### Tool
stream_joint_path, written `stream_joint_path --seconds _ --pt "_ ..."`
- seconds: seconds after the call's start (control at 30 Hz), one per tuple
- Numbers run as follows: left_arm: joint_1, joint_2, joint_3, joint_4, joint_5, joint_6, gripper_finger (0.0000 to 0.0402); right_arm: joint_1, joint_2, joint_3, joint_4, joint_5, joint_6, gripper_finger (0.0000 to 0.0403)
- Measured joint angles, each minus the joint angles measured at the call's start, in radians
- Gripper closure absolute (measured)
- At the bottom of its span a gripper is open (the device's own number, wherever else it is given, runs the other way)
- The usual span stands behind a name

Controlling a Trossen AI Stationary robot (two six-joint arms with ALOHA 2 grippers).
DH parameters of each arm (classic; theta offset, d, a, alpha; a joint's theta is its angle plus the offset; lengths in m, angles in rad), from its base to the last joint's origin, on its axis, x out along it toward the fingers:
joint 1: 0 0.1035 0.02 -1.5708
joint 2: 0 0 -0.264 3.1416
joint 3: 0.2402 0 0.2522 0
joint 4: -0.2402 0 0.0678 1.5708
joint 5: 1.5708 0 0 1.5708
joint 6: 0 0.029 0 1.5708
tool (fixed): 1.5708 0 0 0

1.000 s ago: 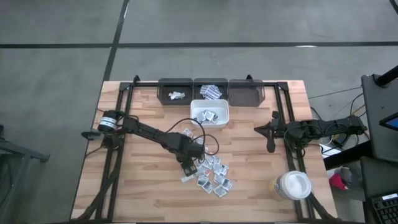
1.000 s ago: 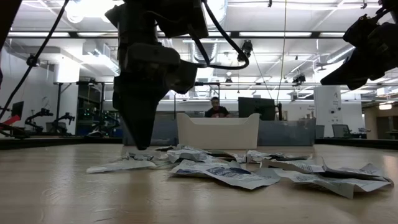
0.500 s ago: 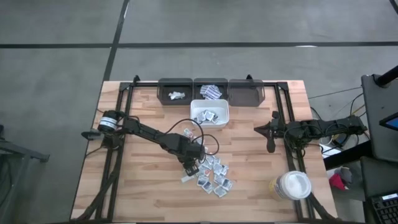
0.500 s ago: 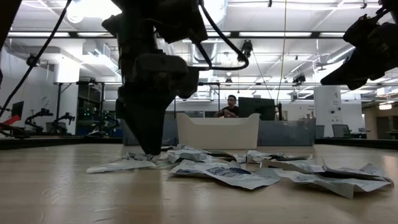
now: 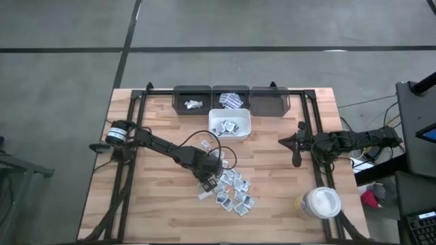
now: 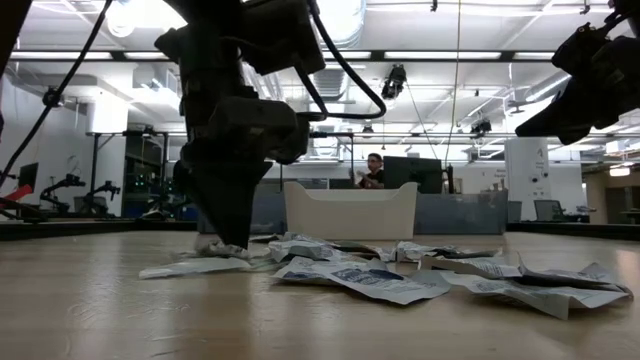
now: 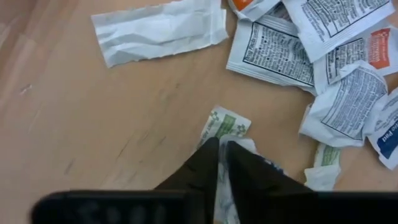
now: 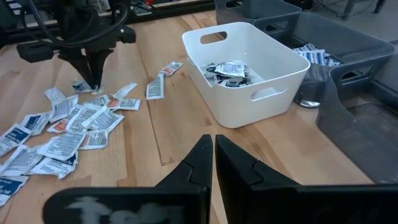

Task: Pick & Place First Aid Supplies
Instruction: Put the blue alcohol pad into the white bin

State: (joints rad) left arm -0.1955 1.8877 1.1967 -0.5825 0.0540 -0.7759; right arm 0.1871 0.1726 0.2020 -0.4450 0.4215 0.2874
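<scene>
Counting bins first: three dark bins in a row at the table's far edge, left bin point(image 5: 192, 100), middle bin point(image 5: 229, 99), right bin point(image 5: 270, 100), plus one white bin point(image 5: 229, 124) just in front of the middle one. One white lidded tub point(image 5: 319, 203) sits near the right front corner.

Sachets: a loose pile point(image 5: 231, 190) at table centre-front, roughly a dozen and a half, overlapping, so no exact count. One long white sachet point(image 7: 160, 30) lies a little apart from the pile. Several more in the white bin, a few in the left and middle dark bins; right dark bin looks bare.

Left arm stretched from the table's left side toward centre, wrist bent down. Left gripper point(image 5: 209, 181) points straight down at the pile's left edge, tips at the tabletop. Wrist view: fingers point(image 7: 200, 167) nearly together, closing on a crumpled white sachet beside a greenish-printed one, still lying on the wood.

Right arm laid out level along the right side, well clear of the pile. Right gripper point(image 5: 295, 145) aims toward the bins, fingers pressed together, holding nothing.

One person visible in the room behind, beyond the white bin.
</scene>
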Motion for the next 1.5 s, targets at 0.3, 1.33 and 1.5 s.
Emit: stream_joint_path --seconds 0.3,1.33,1.5 --pt "0.000 0.004 0.043 0.005 0.014 0.077 0.0401 0.000 0.000 0.000 0.000 0.000 0.000 0.0385" --pt "0.063 -0.132 0.331 -0.102 -0.486 0.561 0.0401 0.000 0.000 0.000 -0.001 -0.002 -0.001 0.0385" --pt "0.127 -0.132 0.342 0.194 -0.621 0.759 0.0401 0.000 0.000 0.000 -0.001 -0.002 -0.002 0.0385"
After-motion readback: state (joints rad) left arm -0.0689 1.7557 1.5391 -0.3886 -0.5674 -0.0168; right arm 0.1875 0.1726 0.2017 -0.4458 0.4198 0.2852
